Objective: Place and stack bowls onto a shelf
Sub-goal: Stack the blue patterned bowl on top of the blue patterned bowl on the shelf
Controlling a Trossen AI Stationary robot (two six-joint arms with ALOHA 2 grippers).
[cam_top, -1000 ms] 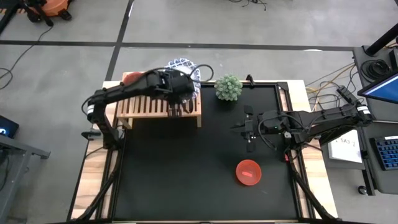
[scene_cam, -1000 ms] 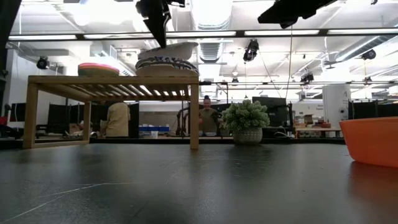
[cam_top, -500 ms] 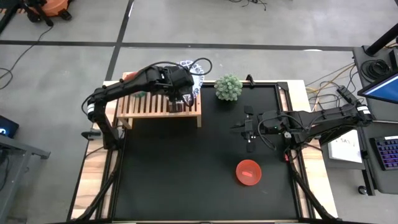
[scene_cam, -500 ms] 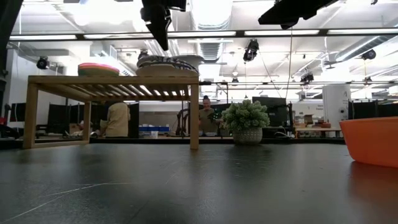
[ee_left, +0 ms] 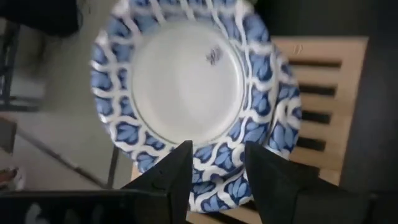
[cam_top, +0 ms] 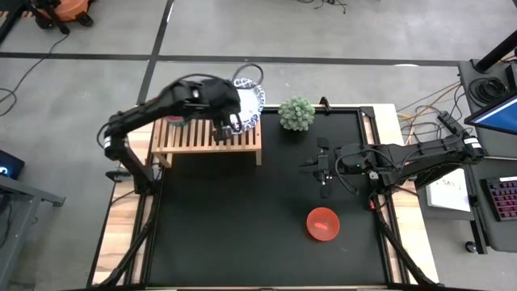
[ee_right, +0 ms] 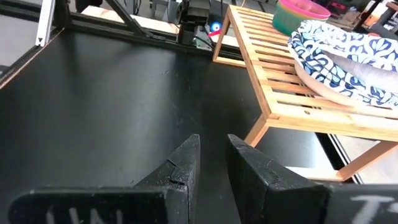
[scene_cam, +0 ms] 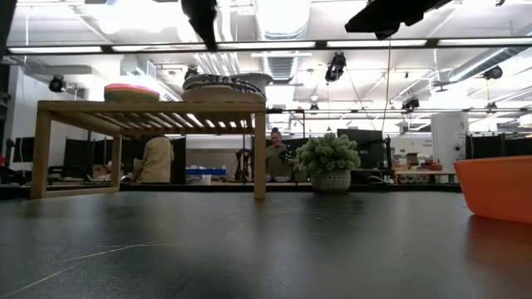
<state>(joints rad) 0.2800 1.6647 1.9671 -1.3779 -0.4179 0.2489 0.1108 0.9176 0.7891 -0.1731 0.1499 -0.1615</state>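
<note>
A stack of white bowls with blue patterned rims [cam_top: 250, 97] rests on the right end of the light-wood shelf [cam_top: 194, 139], hanging over its far edge. My left gripper [ee_left: 214, 149] hovers open above the stack's near rim [scene_cam: 223, 83], clear of it. A pink bowl in a green one [scene_cam: 131, 91] sits on the shelf's left end. A red bowl [cam_top: 323, 224] stands on the black mat near my right gripper [cam_top: 312, 166], which holds nothing, its fingers a narrow gap apart.
A small potted plant [cam_top: 297, 113] stands at the mat's far edge, right of the shelf. The black mat [cam_top: 242, 218] lies bare between the shelf and the red bowl. People stand in the room beyond the table in the low view.
My left gripper has opened and let go of the top patterned bowl, which had been tilted above the stack and now lies settled on it. The gripper has then risen clear above the stack.
</note>
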